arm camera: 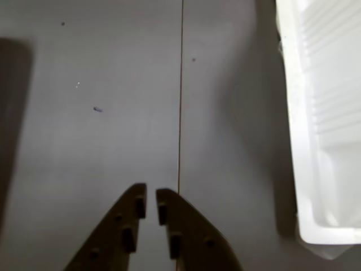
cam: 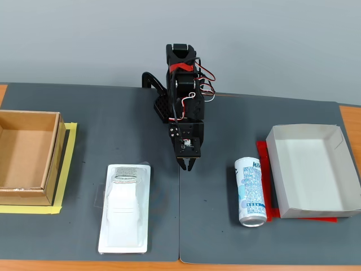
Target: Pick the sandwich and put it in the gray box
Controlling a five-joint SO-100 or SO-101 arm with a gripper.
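In the wrist view the gripper fills the lower middle, its two dark, studded plastic fingers drawn nearly together with only a thin slit between them and nothing held; it hangs over bare gray mat, just left of a seam line. At the right edge of that view lies the sandwich, a moulded white plastic packet with fine ribs and a glossy, rounded rim, well clear of the fingers. The step in hand looks like the approach to the pick: the arm would do well to open the jaws wide, swing toward the packet and close across its narrow width near the middle, since the thin shell likely flexes and slips if pinched at a corner. In the fixed view the sandwich lies flat on the dark mat to the left and nearer the camera than the gripper, long axis running front to back. A white-blue drink can lies on its side to the right, just beside the gray box, a shallow, matte paperboard tray, empty. A deeper brown cardboard box sits far left.
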